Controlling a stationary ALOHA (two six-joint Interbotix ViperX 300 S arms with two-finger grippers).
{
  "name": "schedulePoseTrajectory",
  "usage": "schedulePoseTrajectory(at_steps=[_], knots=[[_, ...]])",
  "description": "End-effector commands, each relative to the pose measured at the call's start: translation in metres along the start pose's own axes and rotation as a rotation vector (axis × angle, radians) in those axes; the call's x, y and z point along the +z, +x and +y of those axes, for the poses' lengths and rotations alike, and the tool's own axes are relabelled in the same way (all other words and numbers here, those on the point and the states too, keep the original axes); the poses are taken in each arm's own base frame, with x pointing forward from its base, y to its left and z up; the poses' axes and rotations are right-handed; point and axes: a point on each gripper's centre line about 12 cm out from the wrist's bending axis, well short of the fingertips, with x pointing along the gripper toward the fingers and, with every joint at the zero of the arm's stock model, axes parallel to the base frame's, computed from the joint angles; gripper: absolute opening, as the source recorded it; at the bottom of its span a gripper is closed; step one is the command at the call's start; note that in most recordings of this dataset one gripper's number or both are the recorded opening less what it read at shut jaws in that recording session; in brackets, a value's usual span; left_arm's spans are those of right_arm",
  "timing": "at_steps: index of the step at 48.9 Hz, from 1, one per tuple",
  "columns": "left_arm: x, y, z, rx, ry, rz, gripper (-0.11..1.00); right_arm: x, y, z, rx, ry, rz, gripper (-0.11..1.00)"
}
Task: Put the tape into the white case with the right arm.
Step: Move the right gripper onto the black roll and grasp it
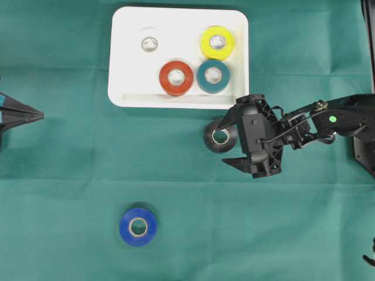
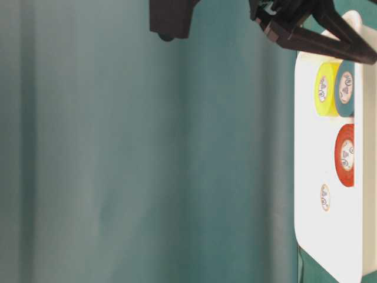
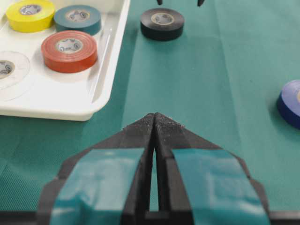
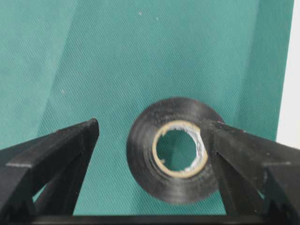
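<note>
A black tape roll (image 1: 211, 141) (image 3: 162, 23) (image 4: 140, 150) lies flat on the green cloth just below the white case (image 1: 135, 76) (image 3: 56, 93) (image 2: 312, 194). My right gripper (image 1: 222, 146) (image 4: 149, 125) is open over it. One fingertip sits above the roll's cardboard core, the other stands off the roll's outer side, and nothing is gripped. In the case lie a yellow roll (image 1: 217, 42), a teal roll (image 1: 212, 76), a red roll (image 1: 176, 78) and a whitish roll (image 1: 150, 43). My left gripper (image 1: 42, 116) (image 3: 154, 116) is shut and empty at the left edge.
A blue tape roll (image 1: 138, 226) (image 3: 290, 103) lies alone on the cloth toward the front left. The case's near rim (image 1: 176, 102) runs close beside the black roll. The right arm (image 1: 334, 120) reaches in from the right edge.
</note>
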Motion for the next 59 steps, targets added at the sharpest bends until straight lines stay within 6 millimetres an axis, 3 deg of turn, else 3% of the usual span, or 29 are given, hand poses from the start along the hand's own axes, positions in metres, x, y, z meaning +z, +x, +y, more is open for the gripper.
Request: schedulePoseTrajectory(at_steps=[1, 59], knots=[[0.004, 0.001, 0.0, 0.003, 0.0, -0.008, 0.0, 0.009, -0.001, 0.001, -0.016, -0.006, -0.001, 0.72], [0.004, 0.001, 0.0, 0.003, 0.0, -0.008, 0.0, -0.006, 0.027, 0.002, -0.038, -0.015, 0.12, 0.72]])
